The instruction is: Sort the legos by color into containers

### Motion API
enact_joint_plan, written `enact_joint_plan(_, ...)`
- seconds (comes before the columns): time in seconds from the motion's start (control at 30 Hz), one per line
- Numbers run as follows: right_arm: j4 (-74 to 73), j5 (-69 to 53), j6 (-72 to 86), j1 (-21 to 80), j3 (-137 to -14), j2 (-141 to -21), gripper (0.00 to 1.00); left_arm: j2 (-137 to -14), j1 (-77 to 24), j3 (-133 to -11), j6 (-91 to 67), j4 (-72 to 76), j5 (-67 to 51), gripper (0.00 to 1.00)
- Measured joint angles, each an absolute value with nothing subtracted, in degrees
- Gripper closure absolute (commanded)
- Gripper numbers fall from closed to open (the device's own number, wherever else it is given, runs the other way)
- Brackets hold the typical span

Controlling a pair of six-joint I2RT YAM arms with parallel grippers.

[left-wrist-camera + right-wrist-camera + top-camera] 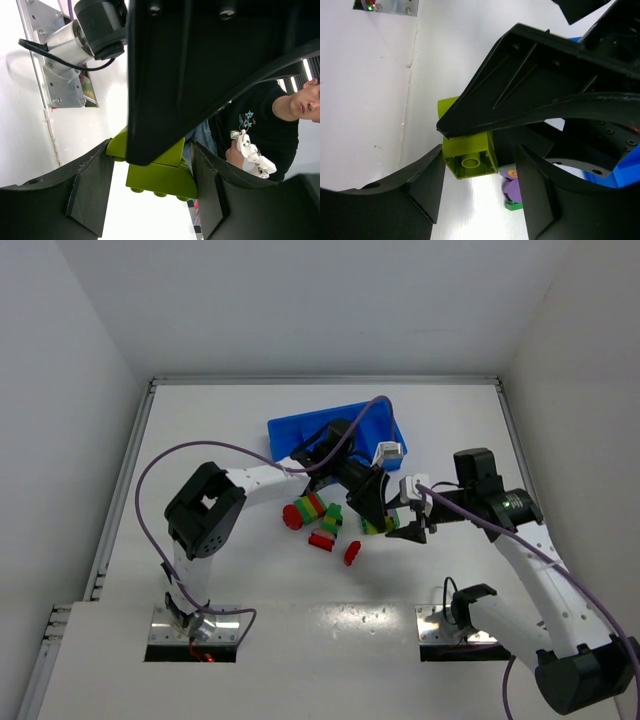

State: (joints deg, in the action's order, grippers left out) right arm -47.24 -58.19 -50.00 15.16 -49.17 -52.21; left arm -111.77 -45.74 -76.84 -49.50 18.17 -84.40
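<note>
- Nearest the bases the desk (300, 590) is bare; loose legos lie mid-desk: a red round piece (352, 553), a red brick (321, 540), a striped stack (305, 510).
- Right gripper (402, 528) jaws stand apart, straddling a lime brick (160, 175) that the left gripper (372, 512) jaws clamp.
- Farthest, the blue tray (285, 430) sits clear of the walls. The left arm (260, 480) stretches across it, so its contents are hidden.

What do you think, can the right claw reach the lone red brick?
Probably yes: the red brick lies near the right claw, nothing between, though that claw is at a green brick.
</note>
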Motion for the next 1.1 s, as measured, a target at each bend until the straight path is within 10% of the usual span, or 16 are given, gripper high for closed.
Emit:
enact_joint_plan(0.27, -48.34, -57.25, -52.77, 15.94, -48.12, -52.16, 0.80, -111.77, -45.74, -77.10, -49.98, 17.54, -84.79, 0.98)
enact_joint_plan(0.4, -48.40, -57.21, -53.21, 16.01, -48.12, -52.14, 0.94, -111.77, -45.74, -77.10, -49.98, 17.34, -84.86, 0.84)
enact_joint_plan(0.5, -48.42, -57.17, -53.41, 16.01, -48.12, -52.05, 0.99, -111.77, -45.71, -77.10, -49.89, 17.34, -84.86, 0.54)
enact_joint_plan(0.9, -48.58, -56.80, -52.27, 15.99, -48.10, -52.03, 1.00, -110.98, -43.86, -72.12, -49.56, 19.64, -84.68, 0.01)
enact_joint_plan(1.1, -49.32, -56.75, -52.10, 15.99, -48.10, -51.92, 1.00, -108.38, -40.12, -70.61, -50.54, 21.04, -84.60, 0.01)
